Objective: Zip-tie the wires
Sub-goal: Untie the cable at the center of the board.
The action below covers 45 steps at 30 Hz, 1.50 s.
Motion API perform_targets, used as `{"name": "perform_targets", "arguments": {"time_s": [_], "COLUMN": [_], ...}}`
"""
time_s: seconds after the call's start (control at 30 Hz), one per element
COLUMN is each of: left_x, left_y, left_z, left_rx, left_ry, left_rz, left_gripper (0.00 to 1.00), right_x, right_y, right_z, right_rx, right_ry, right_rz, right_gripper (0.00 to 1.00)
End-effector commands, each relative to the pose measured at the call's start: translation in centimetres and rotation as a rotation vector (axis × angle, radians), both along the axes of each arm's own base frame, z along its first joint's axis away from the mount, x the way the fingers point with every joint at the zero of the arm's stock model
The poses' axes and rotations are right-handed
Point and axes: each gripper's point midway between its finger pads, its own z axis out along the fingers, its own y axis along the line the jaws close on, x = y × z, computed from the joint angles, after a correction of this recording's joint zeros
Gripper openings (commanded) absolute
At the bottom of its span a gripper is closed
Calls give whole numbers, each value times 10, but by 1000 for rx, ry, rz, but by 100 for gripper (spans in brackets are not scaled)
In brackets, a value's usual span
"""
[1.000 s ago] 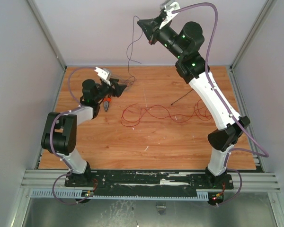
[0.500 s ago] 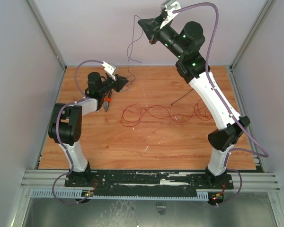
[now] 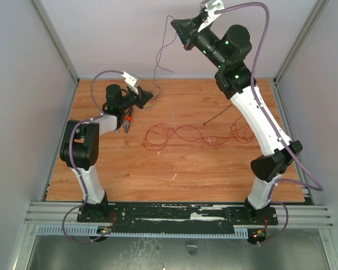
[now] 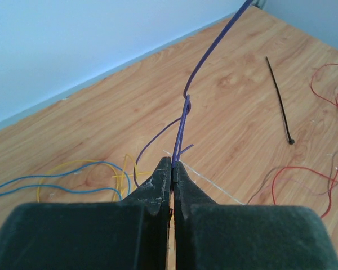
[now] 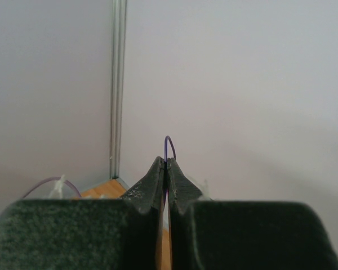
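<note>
Left arm (image 3: 81, 146) crouching low, wrist pointing forward, left gripper (image 3: 152, 96) clamping purple wire (image 4: 183, 121), jaws meeting. Right arm (image 3: 259, 124) stretching tall, right gripper (image 3: 174, 23) pinching purple wire up high, jaws pressing together.

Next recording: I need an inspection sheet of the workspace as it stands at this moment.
Surface: wooden table, wood-grain top.
Job's things: red wires lie in loose loops mid-table. The purple wire is strung between both tools. The zip tie lies flat by the red wires, not held.
Clutter: orange-handled pliers sit by the left arm. Yellow and blue wires lie on the table, along with a small white scrap.
Grippers: left tool is shut on the purple wire, low over the table. Right tool is shut on the purple wire, raised high.
Cables: lilac cables loop along both arms.
Surroundings: grey walls; metal rail at the near edge.
</note>
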Motion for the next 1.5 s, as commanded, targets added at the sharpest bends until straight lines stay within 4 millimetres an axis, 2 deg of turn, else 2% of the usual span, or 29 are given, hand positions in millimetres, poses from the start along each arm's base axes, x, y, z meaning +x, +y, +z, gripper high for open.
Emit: {"name": "perform_targets", "arguments": {"time_s": [0.0,0.1,0.2,0.33,0.37,0.47,0.57,0.67,0.83,1.03,1.17,1.23,1.47], "left_x": [12,20,25,37,39,41,45,48,50,48,47,45,43], "left_y": [21,53,92,155,175,209,231,243,261,275,275,270,243], "left_z": [33,41,40,40,41,52,63,71,75,68,55,48,19], "left_rx": [-44,-68,-111,-262,-309,-427,-436,-410,-400,-397,-390,-398,-450], "left_ry": [-20,18,59,139,152,166,160,163,185,213,244,262,359], "left_rz": [124,247,374,538,578,637,676,708,754,788,784,766,634], "left_gripper": [0,0,0,0,0,0,0,0,0,0,0,0,0], "right_x": [-2,9,21,26,27,26,25,20,20,23,28,27,21], "right_y": [-27,-52,-93,-147,-160,-198,-237,-273,-315,-343,-350,-341,-292], "right_z": [17,18,25,32,33,31,27,19,-1,-28,-44,-45,-43], "right_rx": [34,48,72,110,118,141,170,209,234,237,237,228,175], "right_ry": [-15,5,8,6,7,16,32,55,103,162,199,193,173], "right_rz": [-48,-103,-187,-305,-337,-434,-543,-626,-697,-739,-735,-685,-398], "right_gripper": [0,0,0,0,0,0,0,0,0,0,0,0,0]}}
